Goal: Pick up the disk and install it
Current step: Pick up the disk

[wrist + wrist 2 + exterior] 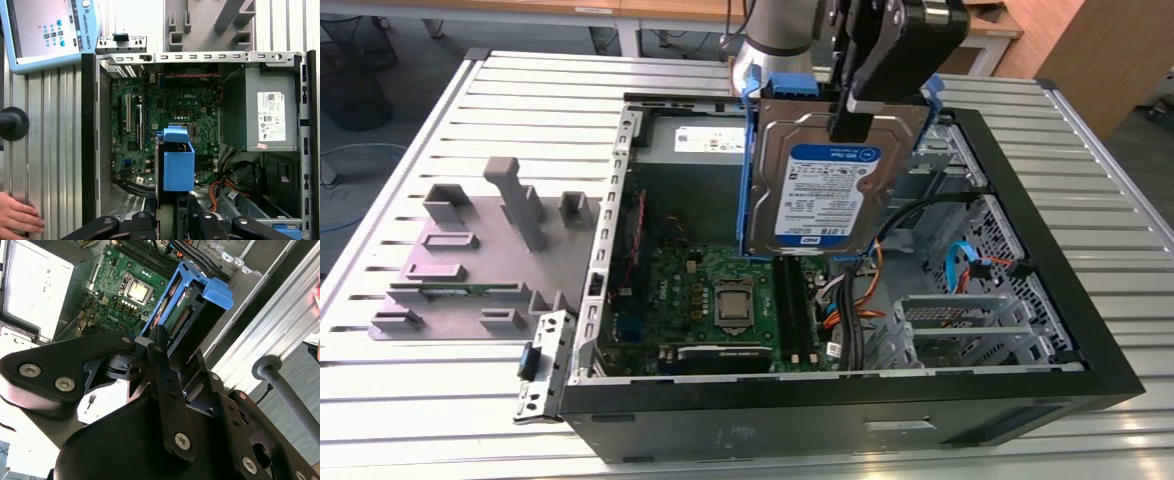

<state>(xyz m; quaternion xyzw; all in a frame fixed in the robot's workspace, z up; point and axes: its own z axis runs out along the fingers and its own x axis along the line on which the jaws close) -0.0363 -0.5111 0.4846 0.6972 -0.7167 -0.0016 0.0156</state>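
The disk, a silver-grey hard drive with a white-and-blue label in blue plastic rails, hangs upright above the open computer case. Its lower edge is over the motherboard. My gripper is shut on the disk's top edge, with the black fingers clamping it from both sides. In the second wrist view the gripper pinches the disk at its connector end. In the first wrist view the disk points down into the case, just beyond the gripper.
A grey power-supply box fills one end of the case. A metal drive cage with cables sits at the exterior view's right. A grey fixture block lies on the slatted table. A hand rests by a teach pendant.
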